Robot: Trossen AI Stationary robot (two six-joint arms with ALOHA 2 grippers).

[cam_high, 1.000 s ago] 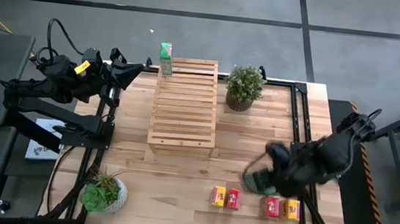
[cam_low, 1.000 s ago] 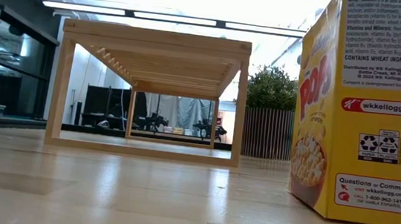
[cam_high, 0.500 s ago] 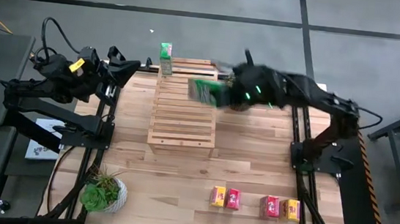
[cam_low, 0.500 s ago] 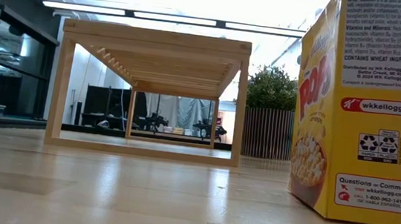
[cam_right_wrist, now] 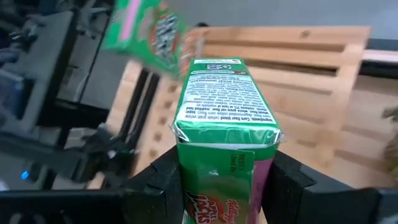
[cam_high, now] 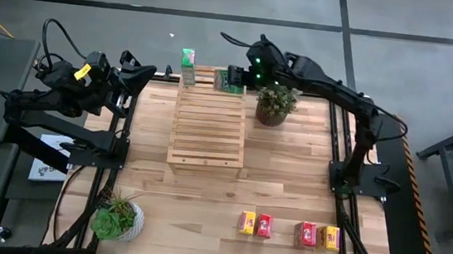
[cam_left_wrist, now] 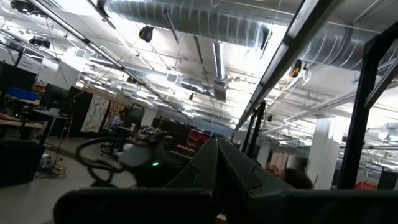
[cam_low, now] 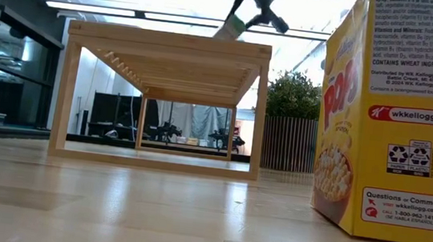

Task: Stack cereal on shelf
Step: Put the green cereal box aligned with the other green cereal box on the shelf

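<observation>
My right gripper point(cam_high: 233, 79) is shut on a green cereal box point(cam_right_wrist: 224, 118) above the far end of the light-wood slatted shelf point(cam_high: 209, 121). It also shows in the low view point(cam_low: 239, 23), above the shelf top. A second green box point(cam_high: 187, 65) stands upright at the shelf's far left corner. Two yellow boxes point(cam_high: 246, 222) point(cam_high: 332, 237) and two red boxes point(cam_high: 264, 225) point(cam_high: 307, 233) stand in a row near the table's near edge. My left gripper point(cam_high: 146, 76) waits, shut and empty, at the table's far left edge. My right gripper pinches the green box between its two fingers point(cam_right_wrist: 287, 180), on two opposite sides near one end point(cam_right_wrist: 186, 168). The box sticks out forward along the fingers, toward the table's left. It is lifted clear of the shelf and tilted in the low view point(cam_low: 234, 28).
A potted plant point(cam_high: 276, 100) stands right of the shelf's far end, under my right arm. Another plant point(cam_high: 116, 216) stands at the near left corner. In the low view a yellow box point(cam_low: 394, 115) stands close at the right. Bare tabletop point(cam_high: 288, 175) lies between shelf and box row.
My right gripper has moved from above the table's near right part with the green box and swung fast toward the far edge and left, over the plant, ending above the shelf's far end. The box is lifted clear. My left arm has stayed nearly still.
</observation>
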